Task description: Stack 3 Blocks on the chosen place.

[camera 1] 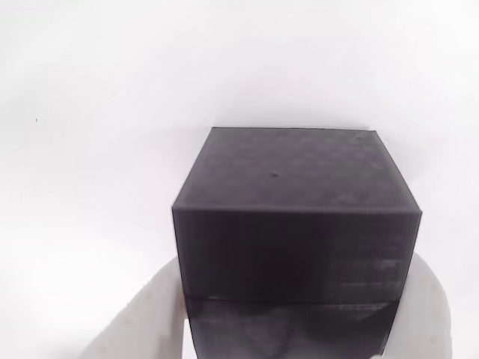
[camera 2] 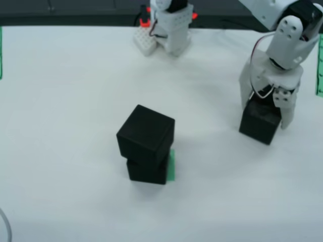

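In the view from above, two black blocks stand stacked at the table's middle: the upper block [camera 2: 146, 133] sits twisted on the lower block [camera 2: 147, 170]. A sliver of the chosen place [camera 2: 171, 164], a green tape patch, shows at the stack's right side. To the right, my gripper [camera 2: 266, 113] is shut on a third block [camera 2: 259, 125], with a white finger down each side. The view that rides on the gripper shows this block [camera 1: 296, 217] close up between the two white fingers [camera 1: 150, 321], my gripper [camera 1: 292, 329] closed against its sides.
A white arm base [camera 2: 169, 25] with red parts stands at the back of the white table [camera 2: 65, 126]. Green striped strips run along the right edge [camera 2: 319, 65] and the left edge [camera 2: 1, 53]. A thin curved cable [camera 2: 6, 227] lies at the bottom left.
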